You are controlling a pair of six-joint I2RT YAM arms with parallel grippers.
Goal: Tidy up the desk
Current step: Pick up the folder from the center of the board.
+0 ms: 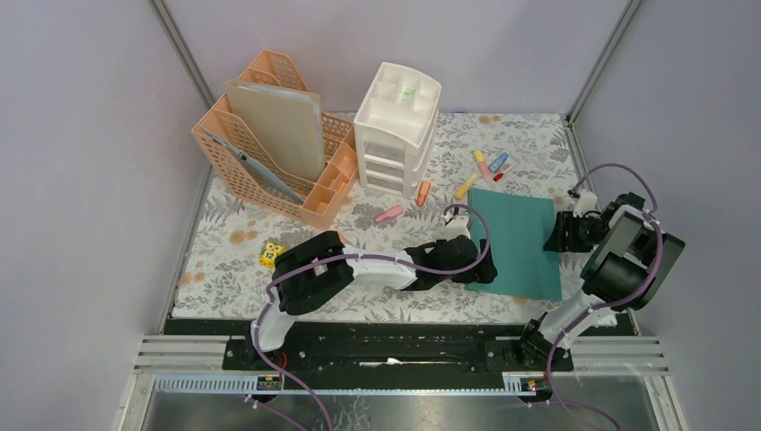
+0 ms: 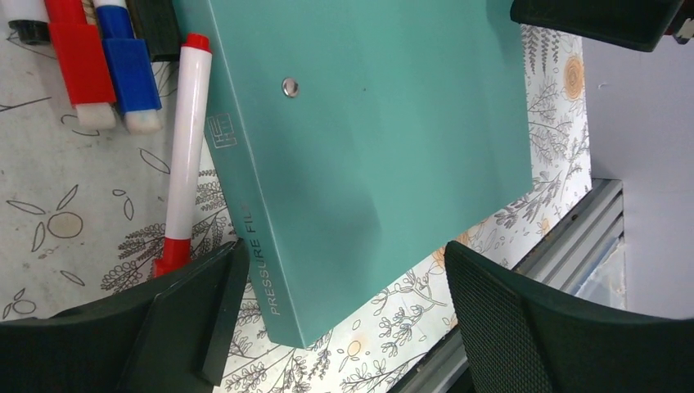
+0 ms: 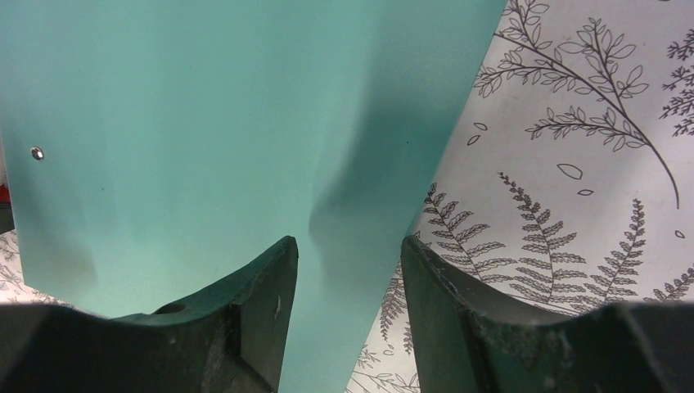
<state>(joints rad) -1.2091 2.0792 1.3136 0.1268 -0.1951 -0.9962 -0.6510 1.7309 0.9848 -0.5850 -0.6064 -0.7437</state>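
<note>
The desk is a fern-printed cloth top. A teal pressure file lies flat on its right half. My left gripper sits at the file's left edge. Seen from the left wrist, it is wide open, its jaws either side of the file's near corner without touching it. My right gripper is at the file's right edge. From the right wrist it stands open, one finger over the teal cover, the other over the cloth.
A white marker with a red cap lies along the file's spine, with red and blue markers beside it. Several highlighters are scattered behind the file. A peach file rack and a white drawer unit stand at the back. A yellow cube lies left.
</note>
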